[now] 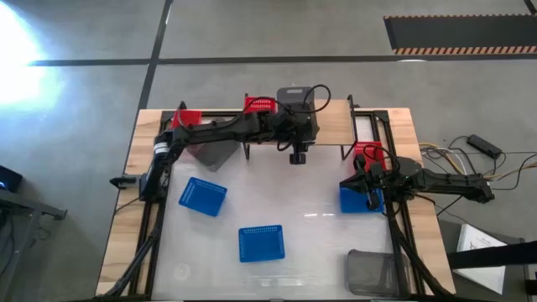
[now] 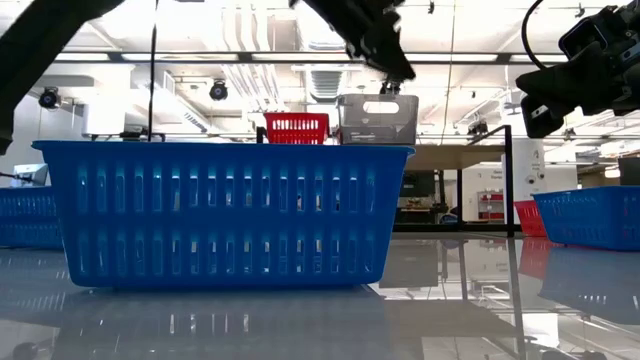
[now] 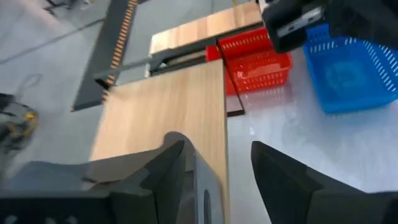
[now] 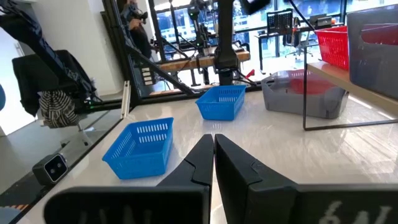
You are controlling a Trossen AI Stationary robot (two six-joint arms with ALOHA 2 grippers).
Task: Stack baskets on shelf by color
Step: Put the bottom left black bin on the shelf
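The light-wood shelf [image 1: 331, 126] stands along the far edge. On it sit a red basket [image 1: 260, 104] and a dark grey basket [image 1: 295, 99], also seen in the low view as the grey basket [image 2: 377, 118]. My left gripper [image 3: 221, 168] is open over the shelf's near edge [image 1: 298, 155], just near of the grey basket and above its rim [image 2: 390, 82]. My right gripper [image 4: 214, 146] is shut and raised over the blue basket [image 1: 359, 200] at the table's right. Two more blue baskets [image 1: 202, 195] [image 1: 261, 243] rest on the tabletop.
A grey basket [image 1: 210, 151] sits beside the shelf's left end, with a red basket [image 1: 186, 117] by that end. Another red basket [image 1: 367, 153] is beside the shelf's right leg. A grey basket [image 1: 373, 270] stands at the near right corner. A person [image 4: 134, 18] stands beyond the table.
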